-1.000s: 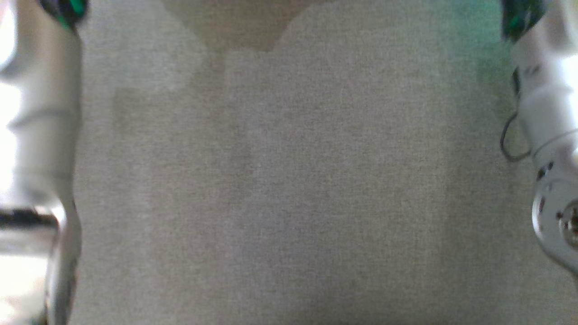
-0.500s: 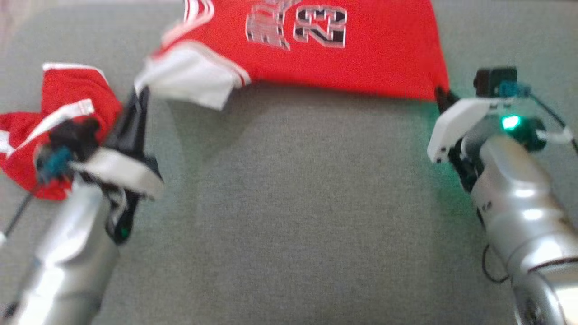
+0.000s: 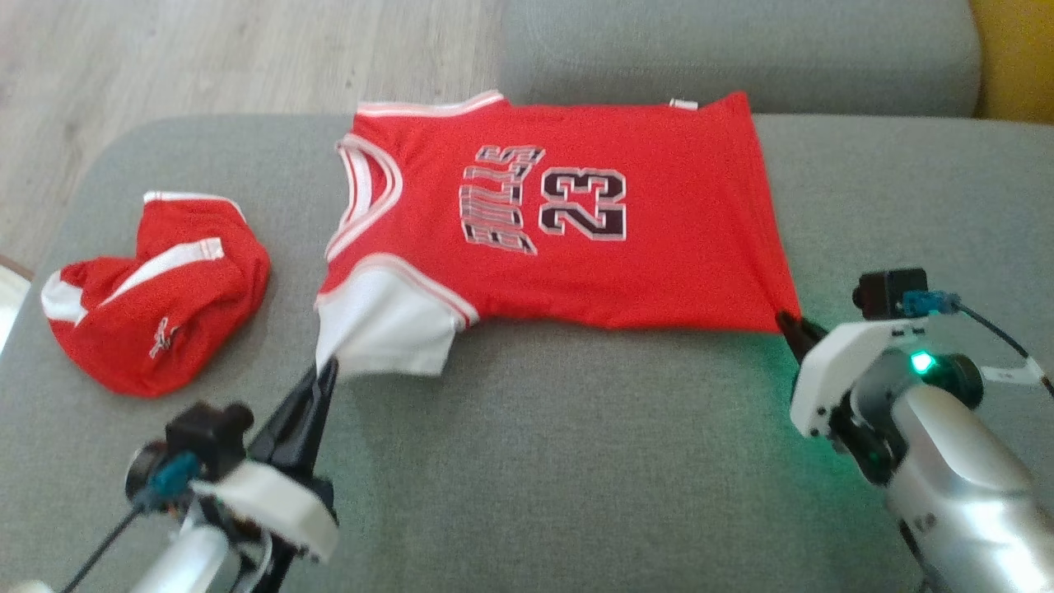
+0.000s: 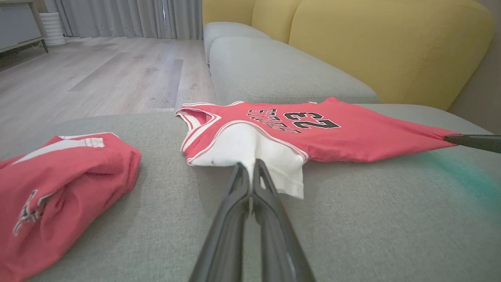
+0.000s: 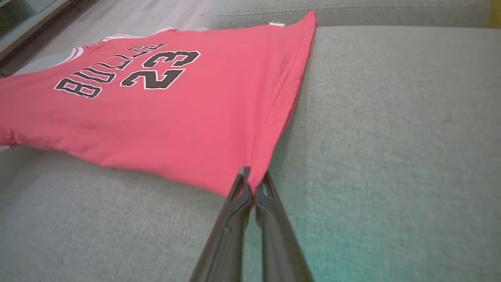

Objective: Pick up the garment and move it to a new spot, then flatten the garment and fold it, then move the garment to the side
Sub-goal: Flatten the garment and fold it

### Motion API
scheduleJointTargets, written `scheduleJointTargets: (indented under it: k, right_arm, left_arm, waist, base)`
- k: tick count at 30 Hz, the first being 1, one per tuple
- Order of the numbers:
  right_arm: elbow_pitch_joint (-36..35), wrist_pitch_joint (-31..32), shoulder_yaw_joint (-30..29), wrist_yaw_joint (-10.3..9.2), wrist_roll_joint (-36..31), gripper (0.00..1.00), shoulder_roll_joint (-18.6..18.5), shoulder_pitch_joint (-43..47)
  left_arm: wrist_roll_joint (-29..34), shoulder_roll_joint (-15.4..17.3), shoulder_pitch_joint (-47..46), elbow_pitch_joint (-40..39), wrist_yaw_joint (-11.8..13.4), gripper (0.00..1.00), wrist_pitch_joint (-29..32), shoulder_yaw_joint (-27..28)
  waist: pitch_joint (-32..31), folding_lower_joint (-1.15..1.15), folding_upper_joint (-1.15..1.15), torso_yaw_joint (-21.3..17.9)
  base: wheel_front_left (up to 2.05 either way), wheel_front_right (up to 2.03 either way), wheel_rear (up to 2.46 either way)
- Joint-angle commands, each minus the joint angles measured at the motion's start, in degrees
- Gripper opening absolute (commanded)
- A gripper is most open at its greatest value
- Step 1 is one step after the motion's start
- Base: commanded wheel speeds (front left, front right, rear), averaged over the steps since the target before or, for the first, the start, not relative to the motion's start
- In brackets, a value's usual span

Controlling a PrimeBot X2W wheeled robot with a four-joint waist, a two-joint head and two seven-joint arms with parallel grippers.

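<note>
Two end effectors, each with two long dark tapered fingers, work from the near edge. Left end effector point(image 3: 327, 368): fingers together, clamped on the white sleeve corner of the jersey point(image 3: 576, 247). Right end effector point(image 3: 787, 319): fingers together, clamped on the near red hem corner. Both pale arms are cut off by the frame in the head view.

One jersey, smooth red knit with white striped trim, a white sleeve panel and black lettering "BULLS 23". It lies spread face up across the middle of the sofa point(image 3: 576, 461), drawn taut between the two grips. Its underside is hidden.

One bundle point(image 3: 165, 305), red with white stripes, lies crumpled to the jersey's left, apart from it. Its type cannot be made out.

The sofa is coarse grey weave, with a second grey cushion point(image 3: 741, 49) beyond. Pale wood floor point(image 3: 206, 58) lies far left, and a yellow backrest point(image 4: 372, 47) is partly cut off.
</note>
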Motion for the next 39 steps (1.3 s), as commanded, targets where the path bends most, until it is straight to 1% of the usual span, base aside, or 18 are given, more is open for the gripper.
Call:
scheduleJointTargets:
  k: [1,7,10,11,13,16,21,24,27,31,34,39]
  right_arm:
    - [-2.79,0.60,1.31,0.39,0.90,0.00,-1.22,0.09]
    - [-13.64,7.37,3.15,0.39,6.46,0.00,-7.20,8.60]
    - [-19.21,10.81,2.23,0.39,8.76,0.00,-9.56,13.34]
    - [-23.09,13.09,0.96,0.39,10.05,0.00,-10.83,16.51]
    - [-26.75,14.73,-0.91,0.39,10.42,0.00,-11.77,19.24]
    - [-31.54,16.85,-4.46,0.39,9.68,0.00,-11.81,22.15]
    - [-37.14,21.25,-9.36,0.39,5.98,0.00,-9.32,23.79]
    - [-39.44,24.01,-11.73,0.39,3.46,0.00,-7.11,23.37]
    - [-40.97,26.80,-13.52,0.39,0.67,0.00,-5.19,22.15]
    - [-41.14,30.23,-15.77,0.39,-2.05,0.00,-2.45,19.50]
    - [-40.41,31.77,-16.65,0.39,-3.95,0.00,-1.23,16.82]
    - [-38.02,33.04,-17.49,0.39,-5.72,0.00,0.61,11.59]
  left_arm:
    - [-0.51,2.74,-1.21,-2.58,0.48,0.00,0.29,2.37]
    - [-1.54,6.56,7.17,-11.45,3.06,0.00,4.20,1.60]
    - [-1.81,8.90,11.20,-16.16,4.50,0.00,6.01,1.39]
    - [-1.30,10.63,13.34,-19.09,5.38,0.00,7.09,1.06]
    - [-0.26,12.06,14.56,-21.52,6.31,0.00,7.62,0.87]
    - [1.35,13.50,14.79,-23.76,7.36,0.00,7.96,0.91]
    - [4.40,15.23,12.01,-24.16,7.12,0.00,8.87,0.42]
    - [5.24,16.05,9.29,-23.32,6.41,0.00,9.52,0.78]
    - [6.01,16.83,5.77,-21.60,4.89,0.00,10.40,0.89]
    - [7.45,17.71,0.02,-18.11,1.68,0.00,11.85,0.26]
    - [9.01,18.12,-4.89,-14.90,-0.92,0.00,12.86,-0.50]
    - [11.44,18.03,-13.17,-9.50,-4.02,0.00,13.71,-2.34]
  waist:
    - [-1.25,0.01,0.00,-0.14]
    - [-4.55,0.01,0.00,0.24]
    - [-5.55,0.01,0.00,0.56]
    - [-5.84,0.01,0.00,0.79]
    - [-5.90,0.01,0.00,1.01]
    - [-5.75,0.01,0.00,1.01]
    - [-4.95,0.01,0.00,0.26]
    - [-3.76,0.01,0.00,-0.43]
    - [-1.68,0.01,0.00,-1.05]
    - [1.33,0.01,0.00,-1.67]
    - [3.28,0.01,0.00,-1.95]
    - [5.51,0.01,0.00,-2.33]
  base:
    - [0.00,0.00,0.00]
    - [0.00,0.00,0.00]
    - [0.00,0.00,0.00]
    - [0.00,0.00,0.00]
    - [0.00,0.00,0.00]
    - [0.00,0.00,0.00]
    - [0.00,0.00,0.00]
    - [0.00,0.00,0.00]
    - [0.00,0.00,0.00]
    - [0.00,0.00,0.00]
    - [0.00,0.00,0.00]
    - [0.00,0.00,0.00]
